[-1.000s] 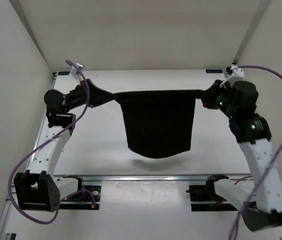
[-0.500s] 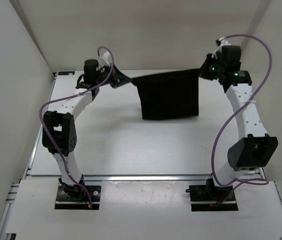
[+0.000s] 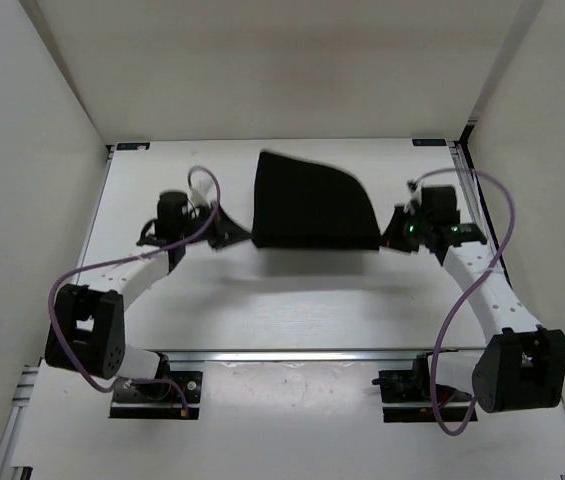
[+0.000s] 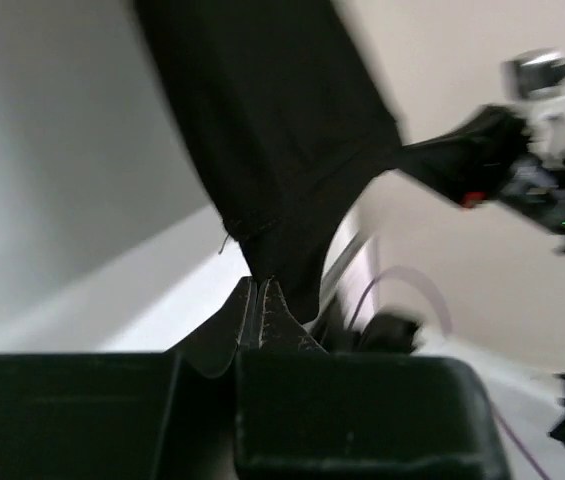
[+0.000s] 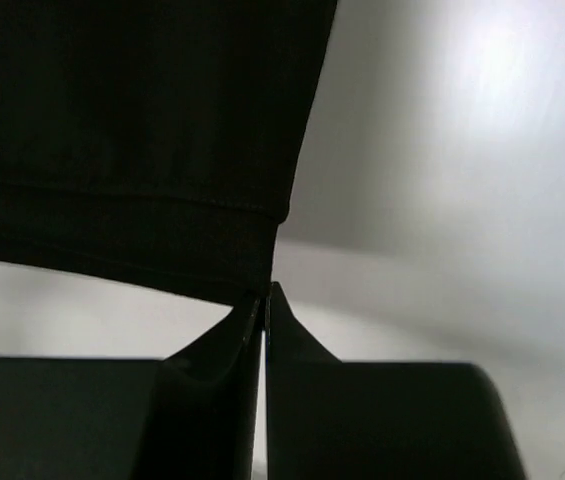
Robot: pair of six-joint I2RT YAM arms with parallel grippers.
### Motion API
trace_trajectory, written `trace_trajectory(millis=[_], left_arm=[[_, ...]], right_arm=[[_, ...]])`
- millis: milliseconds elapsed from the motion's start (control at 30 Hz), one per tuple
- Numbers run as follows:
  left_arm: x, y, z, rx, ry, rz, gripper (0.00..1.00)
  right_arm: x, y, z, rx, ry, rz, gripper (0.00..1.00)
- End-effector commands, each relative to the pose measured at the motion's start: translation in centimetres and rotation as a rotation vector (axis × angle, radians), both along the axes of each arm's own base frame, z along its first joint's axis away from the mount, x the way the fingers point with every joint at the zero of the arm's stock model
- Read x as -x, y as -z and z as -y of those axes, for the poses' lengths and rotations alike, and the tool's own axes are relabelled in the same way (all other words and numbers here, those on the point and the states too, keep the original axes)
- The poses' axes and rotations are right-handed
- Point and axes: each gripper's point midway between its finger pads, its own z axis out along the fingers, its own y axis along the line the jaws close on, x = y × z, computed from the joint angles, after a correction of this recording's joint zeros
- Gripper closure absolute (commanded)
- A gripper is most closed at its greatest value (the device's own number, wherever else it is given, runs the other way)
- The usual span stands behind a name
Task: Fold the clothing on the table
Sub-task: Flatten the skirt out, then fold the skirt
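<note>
The left gripper (image 3: 230, 233) is pinching one near corner of the black clothing (image 3: 312, 205); its fingers (image 4: 230, 332) are pressing flat together, and the fabric's stitched corner is caught right at their tips; from there the cloth is rising away ahead of the fingers in a long dark fold, blurred in the left wrist view. The right gripper (image 3: 392, 230) is clamping the opposite near corner; its fingers (image 5: 289, 338) are likewise meeting with no gap, and a hemmed edge of the clothing is sitting just ahead of the tips and spreading off to their left. Between the two pairs of fingertips the near edge of the garment is stretching taut and nearly straight; a soft shadow is falling on the white table (image 3: 262, 300) just on the near side of that edge, so this edge is hanging well above the surface. Beyond the fingertips the rest of the clothing is fanning out towards the far side of the table, its far left corner blurred; whether that far part is touching the table cannot be told. A purple cable (image 3: 70, 288) is looping beside the left arm.
</note>
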Motion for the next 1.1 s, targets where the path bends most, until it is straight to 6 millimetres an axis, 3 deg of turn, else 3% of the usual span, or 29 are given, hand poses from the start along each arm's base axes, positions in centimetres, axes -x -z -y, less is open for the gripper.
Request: trace_trajectory(millis=[0, 33, 100, 133, 200, 333, 433, 500, 733, 1000, 1067], left_arm=[[7.5, 8.0, -0.8, -0.161, 0.014, -0.212, 1.0], [9.6, 9.2, -1.0, -0.186, 0.029, -0.235, 1.0], [14.0, 12.3, -1.7, -0.246, 0.049, -0.362, 1.0], [14.7, 11.7, -1.8, -0.232, 0.049, -0.345, 1.0], [16.6, 12.4, -2.5, -0.228, 0.037, -0.398, 1.0], [17.4, 11.7, -2.7, -0.222, 0.025, -0.414, 1.0], [17.2, 11.1, -2.8, -0.237, 0.002, -0.403, 1.0], [16.9, 11.7, -2.9, -0.242, -0.021, -0.422, 1.0], [13.0, 11.1, -0.8, -0.246, -0.042, -0.384, 1.0], [7.2, 8.9, 1.1, -0.27, -0.064, -0.297, 1.0], [6.5, 9.5, 1.4, -0.289, -0.064, -0.309, 1.0]], right_arm=[[7.6, 5.1, -0.8, -0.032, -0.027, -0.231, 1.0], [10.2, 7.1, -0.8, -0.04, -0.02, -0.33, 1.0], [13.9, 8.2, -0.8, -0.07, -0.018, -0.408, 1.0], [15.3, 8.1, -0.7, -0.084, -0.016, -0.442, 1.0], [17.8, 9.0, -0.7, -0.089, -0.019, -0.523, 1.0], [20.6, 9.3, -1.8, -0.1, -0.055, -0.601, 1.0], [21.2, 8.9, -2.9, -0.083, -0.098, -0.613, 1.0], [20.7, 9.0, -2.8, -0.068, -0.105, -0.612, 1.0], [14.8, 9.4, -1.0, -0.078, -0.027, -0.531, 1.0], [11.6, 9.5, -0.8, -0.047, -0.018, -0.516, 1.0], [10.5, 9.2, -0.9, -0.053, -0.023, -0.49, 1.0]])
